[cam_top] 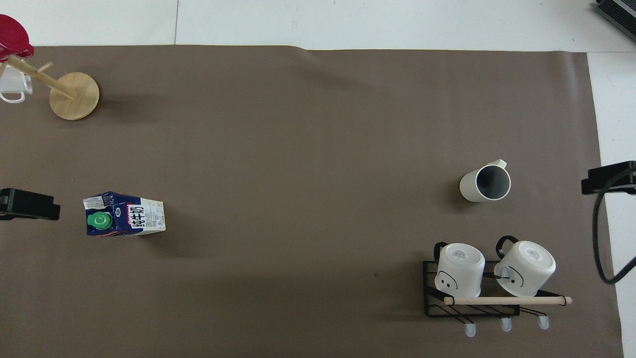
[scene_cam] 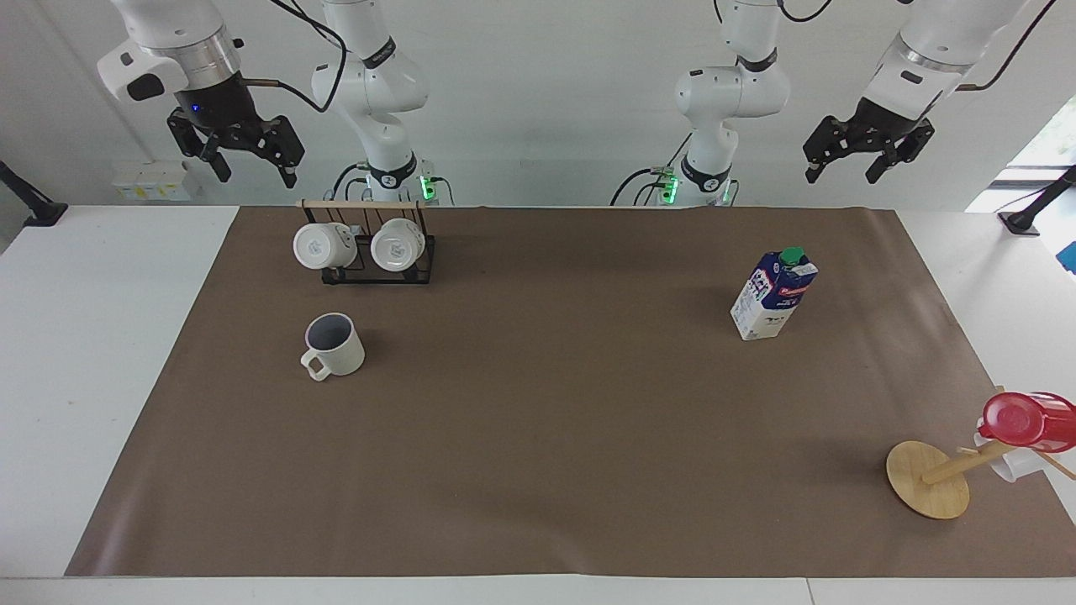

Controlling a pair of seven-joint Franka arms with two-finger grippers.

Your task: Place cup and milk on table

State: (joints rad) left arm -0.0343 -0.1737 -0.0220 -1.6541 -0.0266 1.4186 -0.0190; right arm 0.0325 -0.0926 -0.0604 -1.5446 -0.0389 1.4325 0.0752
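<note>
The cup (scene_cam: pixel 334 345) (cam_top: pixel 485 183), off-white with a grey-blue inside, stands upright on the brown sheet of the table (scene_cam: pixel 546 437) (cam_top: pixel 318 139), toward the right arm's end. The milk (scene_cam: pixel 773 294) (cam_top: pixel 124 220), a blue-and-white carton with a green cap, stands upright on the sheet toward the left arm's end. My right gripper (scene_cam: pixel 252 166) (cam_top: pixel 608 178) hangs open and empty, high above the table at its own end. My left gripper (scene_cam: pixel 846 168) (cam_top: pixel 27 204) hangs open and empty, high at its own end. Neither touches anything.
A black wire rack (scene_cam: pixel 377 267) (cam_top: pixel 437 308) with two white mugs stands nearer to the robots than the cup. A wooden mug tree (scene_cam: pixel 927 479) (cam_top: pixel 74 95) carrying a glossy red cup (scene_cam: pixel 1025 418) (cam_top: pixel 12 37) stands farther from the robots than the milk.
</note>
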